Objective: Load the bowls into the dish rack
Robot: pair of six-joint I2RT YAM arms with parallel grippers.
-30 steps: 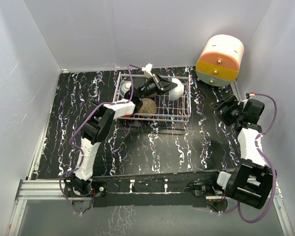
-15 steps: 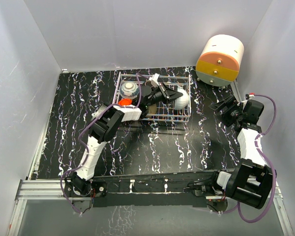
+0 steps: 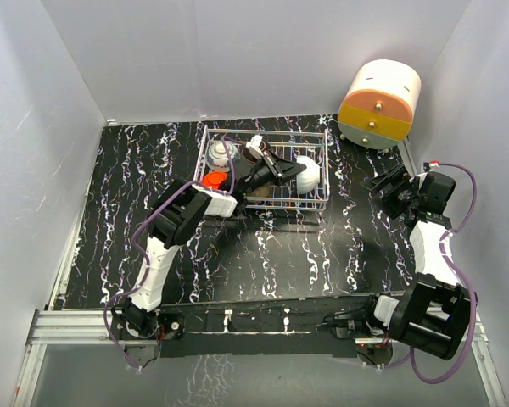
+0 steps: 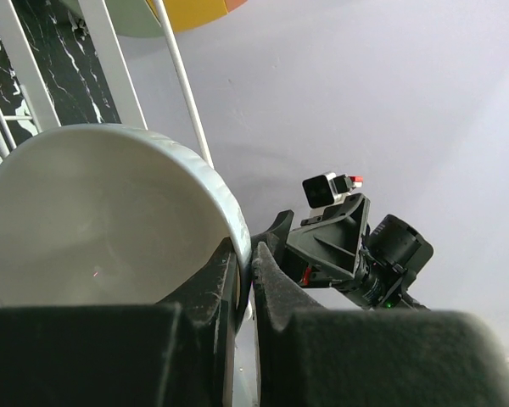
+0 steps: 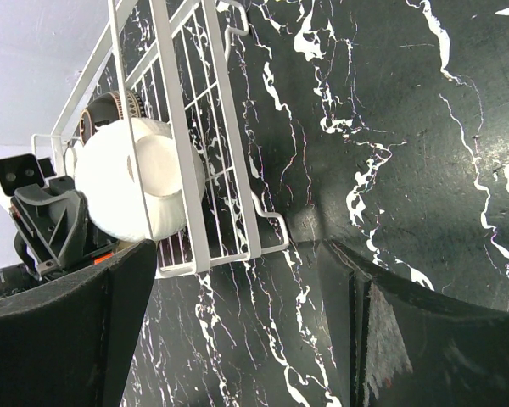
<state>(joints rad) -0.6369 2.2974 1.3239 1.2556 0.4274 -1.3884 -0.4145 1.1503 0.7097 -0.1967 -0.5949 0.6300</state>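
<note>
The dish rack (image 3: 321, 193) is a white wire basket at the back middle of the table. Inside it sit a blue-and-white bowl (image 3: 221, 153) and a red bowl (image 3: 214, 180) at the left end, and a tan bowl (image 3: 257, 197) is partly hidden under my left arm. My left gripper (image 3: 293, 170) reaches across the rack and is shut on the rim of the white bowl (image 4: 102, 220), which stands tipped on its side at the rack's right end (image 3: 309, 172). My right gripper (image 3: 388, 192) hangs open to the right of the rack, with nothing between its fingers (image 5: 127, 288).
A cream-and-orange round drawer unit (image 3: 379, 102) stands at the back right corner. Grey walls close in the table on three sides. In the right wrist view the rack's wire side (image 5: 187, 153) stands close in front of the white bowl (image 5: 140, 186).
My left gripper has lowered the white bowl at the rack's right end. The right arm has stayed still.
</note>
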